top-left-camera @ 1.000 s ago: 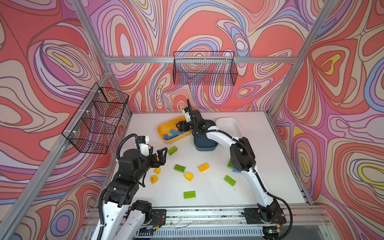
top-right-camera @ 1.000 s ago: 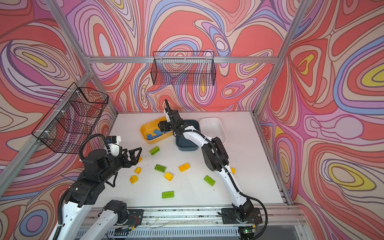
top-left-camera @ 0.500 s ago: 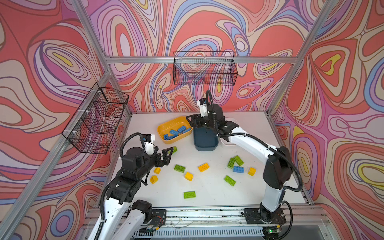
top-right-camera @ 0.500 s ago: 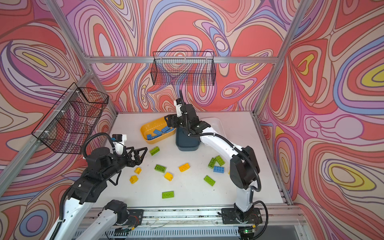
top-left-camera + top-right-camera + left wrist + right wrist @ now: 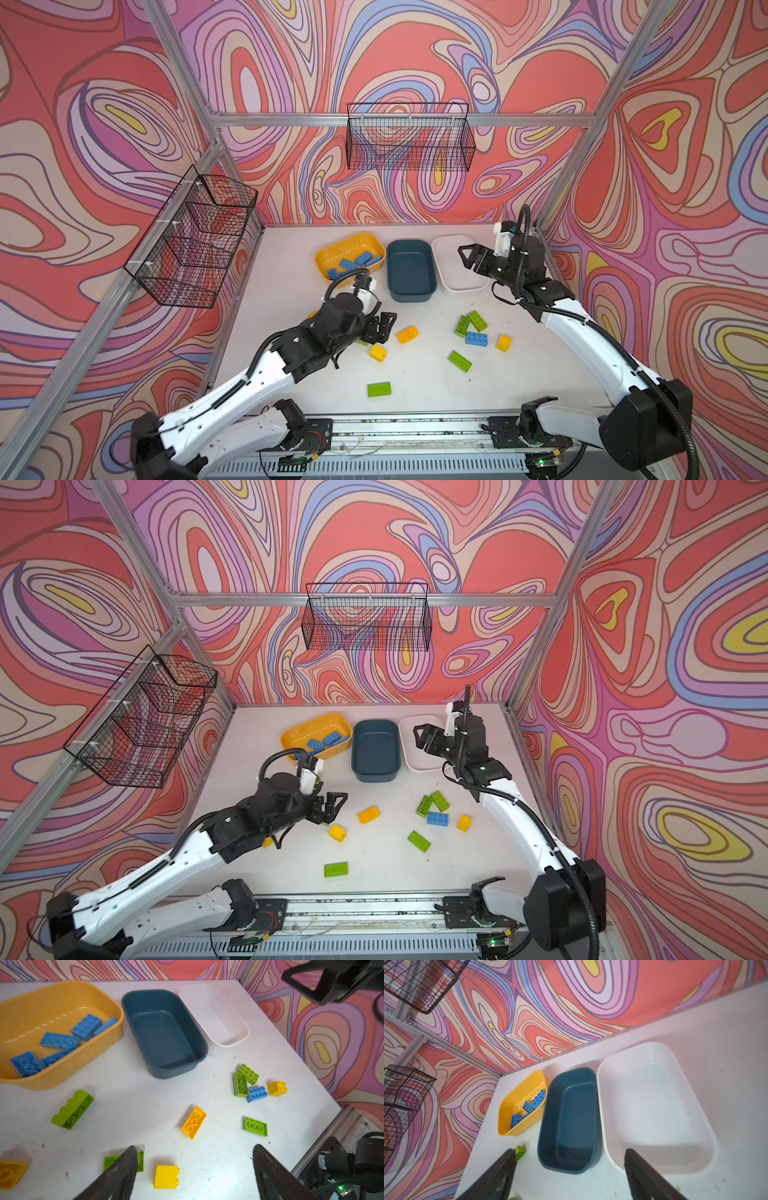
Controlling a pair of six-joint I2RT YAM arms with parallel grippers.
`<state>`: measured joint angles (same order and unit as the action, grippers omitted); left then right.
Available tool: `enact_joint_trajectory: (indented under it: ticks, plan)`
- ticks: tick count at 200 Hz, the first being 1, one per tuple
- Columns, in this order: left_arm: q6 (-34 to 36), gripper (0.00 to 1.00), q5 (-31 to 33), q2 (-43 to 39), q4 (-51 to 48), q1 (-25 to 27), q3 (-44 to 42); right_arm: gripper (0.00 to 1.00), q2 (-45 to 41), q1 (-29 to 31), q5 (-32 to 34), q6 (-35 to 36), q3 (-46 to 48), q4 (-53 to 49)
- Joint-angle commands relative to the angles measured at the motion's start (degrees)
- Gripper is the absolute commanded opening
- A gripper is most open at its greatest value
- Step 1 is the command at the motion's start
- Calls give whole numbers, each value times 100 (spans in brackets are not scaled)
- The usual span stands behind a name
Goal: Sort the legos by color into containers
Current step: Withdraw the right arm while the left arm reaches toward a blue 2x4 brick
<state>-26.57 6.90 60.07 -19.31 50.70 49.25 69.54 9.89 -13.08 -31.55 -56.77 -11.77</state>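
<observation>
left end effector [image 5: 384, 328] stood wide, empty | right end effector [image 5: 467, 258] stood wide, empty, near white oblong plastic tub [image 5: 453, 268] | blue studded bricks [image 5: 348, 264] lay in yellow plastic tub [image 5: 345, 244]

White table [image 5: 436, 392]: yellow tub [image 5: 327, 258], teal tub [image 5: 409, 270], white tub [image 5: 453, 266] at back; loose legos [image 5: 476, 338] scattered

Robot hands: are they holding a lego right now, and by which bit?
No, nothing is held. The left gripper and the right gripper both stand open and empty.
</observation>
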Motion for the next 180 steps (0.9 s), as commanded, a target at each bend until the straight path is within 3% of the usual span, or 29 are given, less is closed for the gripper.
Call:
enact_joint_trajectory:
  ticks: [1, 47, 88, 132, 180]
  plan:
    - [-387, 85, 561, 1013, 710, 544, 376, 86, -251, -562, -590, -511, 401, -155]
    - [-534, 85, 405, 3044, 1265, 1428, 1317, 86, -142, -1672, -1088, -1055, 1066, 361]
    - [-472, 86, 116, 4294, 1434, 1812, 2196, 87, 123, -1991, -1131, -1252, 1125, 748]
    - [-226, 86, -511, 5437, 1274, 1824, 2994, 87, 171, -2070, -1143, -1352, 1141, 977]
    - [-30, 87, -661, 6247, 1006, 1822, 3698, 87, 169, -2440, -1440, -1449, 1368, 1218]
